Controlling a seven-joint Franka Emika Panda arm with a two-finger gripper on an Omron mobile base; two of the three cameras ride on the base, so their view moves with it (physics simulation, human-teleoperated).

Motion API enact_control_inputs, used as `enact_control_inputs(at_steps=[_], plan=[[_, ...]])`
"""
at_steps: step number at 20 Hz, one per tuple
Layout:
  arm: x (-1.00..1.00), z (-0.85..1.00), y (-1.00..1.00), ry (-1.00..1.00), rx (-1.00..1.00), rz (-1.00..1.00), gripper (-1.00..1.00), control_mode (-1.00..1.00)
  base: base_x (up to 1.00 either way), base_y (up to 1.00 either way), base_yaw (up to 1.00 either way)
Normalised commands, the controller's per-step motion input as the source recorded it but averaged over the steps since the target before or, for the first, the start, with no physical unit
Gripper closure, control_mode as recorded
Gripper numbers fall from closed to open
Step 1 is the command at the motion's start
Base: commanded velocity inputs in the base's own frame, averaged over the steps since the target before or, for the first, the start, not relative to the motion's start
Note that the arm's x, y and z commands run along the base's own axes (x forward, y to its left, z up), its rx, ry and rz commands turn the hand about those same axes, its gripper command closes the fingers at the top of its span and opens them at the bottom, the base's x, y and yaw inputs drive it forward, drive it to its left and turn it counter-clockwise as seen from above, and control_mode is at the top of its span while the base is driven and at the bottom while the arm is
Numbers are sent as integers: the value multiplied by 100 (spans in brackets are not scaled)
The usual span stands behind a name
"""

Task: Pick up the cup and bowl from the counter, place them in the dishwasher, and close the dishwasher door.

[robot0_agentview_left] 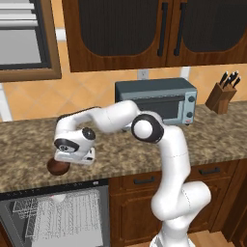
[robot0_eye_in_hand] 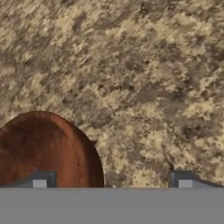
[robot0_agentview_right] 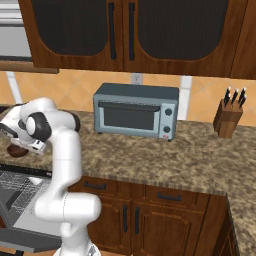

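Note:
The dark reddish-brown bowl sits on the granite counter near its front edge, above the dishwasher. My gripper points down at it and is open wide. In the hand view one fingertip stands over the bowl's inside and the other over bare counter, so the jaws straddle the rim. The dishwasher door is down and the white wire rack is pulled out. A small pale round shape in the rack may be the cup; I cannot tell.
A grey toaster oven stands at the back of the counter behind the arm. A wooden knife block is at the far right. Dark wooden cabinets flank the dishwasher on the right, and wall cabinets hang above.

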Motion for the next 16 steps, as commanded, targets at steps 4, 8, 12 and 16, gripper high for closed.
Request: enact_control_inputs(at_steps=[4,8,12,16], plan=[[46,-5,45,10,-9,0,100,-100,0,0,0],[19,-11,38,6,-6,0,100,-100,0,0,0],[0,-20,40,1,-7,0,100,-100,0,0,0],[-3,-1,25,0,-8,0,100,-100,0,0,0]])
